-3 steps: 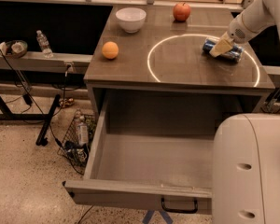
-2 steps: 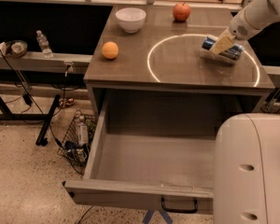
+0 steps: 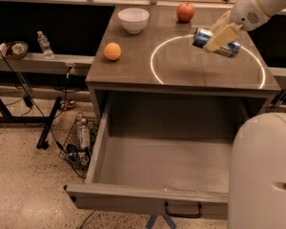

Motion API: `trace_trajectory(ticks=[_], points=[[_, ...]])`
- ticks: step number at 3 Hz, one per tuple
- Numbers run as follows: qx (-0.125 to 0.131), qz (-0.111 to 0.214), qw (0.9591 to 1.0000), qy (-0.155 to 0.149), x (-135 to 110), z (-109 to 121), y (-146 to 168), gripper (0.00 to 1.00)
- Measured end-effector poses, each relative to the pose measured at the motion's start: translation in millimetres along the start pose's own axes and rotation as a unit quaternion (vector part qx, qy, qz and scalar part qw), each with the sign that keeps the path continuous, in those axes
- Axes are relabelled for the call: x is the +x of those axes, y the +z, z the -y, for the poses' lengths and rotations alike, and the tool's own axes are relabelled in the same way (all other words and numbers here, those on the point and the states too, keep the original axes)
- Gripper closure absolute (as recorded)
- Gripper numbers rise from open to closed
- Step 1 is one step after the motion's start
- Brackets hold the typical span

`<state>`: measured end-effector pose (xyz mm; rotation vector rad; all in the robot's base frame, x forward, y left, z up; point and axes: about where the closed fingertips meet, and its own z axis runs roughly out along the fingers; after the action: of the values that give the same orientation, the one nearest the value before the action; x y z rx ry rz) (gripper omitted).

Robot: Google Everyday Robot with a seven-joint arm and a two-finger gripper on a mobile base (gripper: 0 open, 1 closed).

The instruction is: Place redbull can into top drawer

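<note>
The redbull can is a blue-and-silver can held lying on its side in the air above the right part of the grey countertop. My gripper is shut on the can, with its pale fingers wrapped across the can's middle. The can hangs over the white ring marked on the counter. The top drawer stands pulled wide open below the counter, its grey inside bare, with a black handle on its front panel.
A white bowl, a red apple and an orange sit on the counter. My white robot body covers the drawer's right side. A water bottle stands on a shelf at left; cables and a wire basket lie on the floor.
The gripper has lifted the can off the counter and carried it up and to the left, away from the right edge.
</note>
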<state>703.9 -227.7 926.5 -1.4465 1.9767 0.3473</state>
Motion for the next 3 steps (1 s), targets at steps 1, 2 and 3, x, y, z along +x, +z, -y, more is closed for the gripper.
trace_trajectory(ticks=[1,2,3], points=[[-0.067,0.048,0.9957,-0.043,-43,-50,-14,1.00],[-0.076,0.062,0.9939,-0.051,-57,-61,-12,1.00],[-0.070,0.067,0.9941,-0.049,-60,-56,-8,1.00]])
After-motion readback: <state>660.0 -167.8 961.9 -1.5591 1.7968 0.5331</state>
